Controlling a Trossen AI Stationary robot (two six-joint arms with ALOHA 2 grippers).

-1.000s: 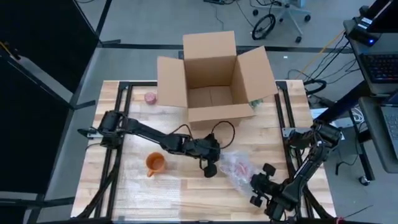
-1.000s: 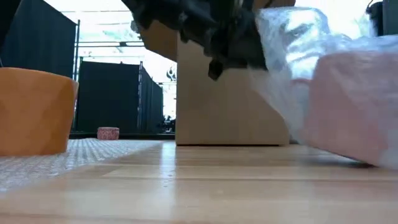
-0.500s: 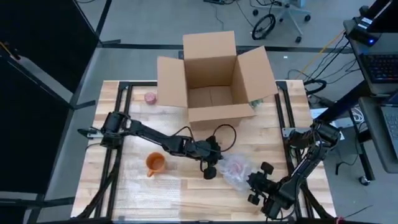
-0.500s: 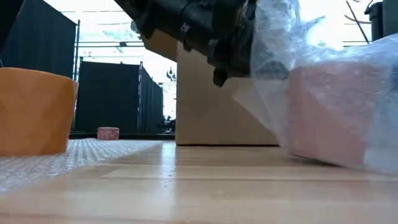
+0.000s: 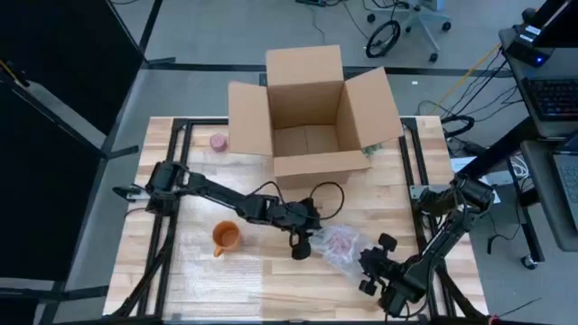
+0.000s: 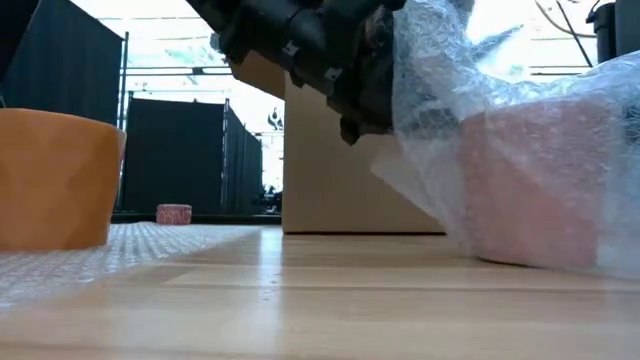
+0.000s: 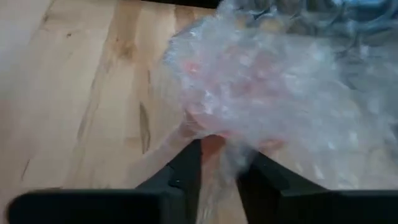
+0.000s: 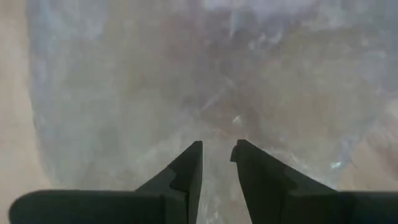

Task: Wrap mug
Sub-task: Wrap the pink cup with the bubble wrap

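A pink mug [image 5: 341, 241] stands on the table near its front right, bundled in clear bubble wrap [image 6: 470, 90]; the low view shows its pink wall [image 6: 530, 180] through the film. My left gripper [image 5: 302, 246] is at the bundle's left side, shut on the wrap. My right gripper [image 5: 368, 269] is at its near right side, also shut on the wrap. An orange mug [image 5: 224, 237] stands on a flat bubble wrap sheet [image 5: 208, 271] at the front left. My left gripper pinches a gathered fold of bubble wrap [image 7: 219, 155] between its two fingers, at the bundle's left side. It comes in from the table's left, slanting down. The wrap rises loosely from the mug, which stands on the table. My right gripper has bubble wrap [image 8: 217, 134] between its two fingers, at the bundle's near right edge. It comes from the table's near right side. How many layers it has, I cannot tell.
An open cardboard box [image 5: 312, 117] stands at the far middle of the table, flaps spread. A small pink object [image 5: 218, 142] lies to the box's left. A black cable [image 5: 325, 191] loops in front of the box. Bare wood lies between the orange mug and the bundle.
My right gripper has gone toward the table's left and far side, keeping the wrap. The wrapped pink mug has slid a little toward the left, and the wrap has bunched closer around it. My left gripper has edged slightly left.
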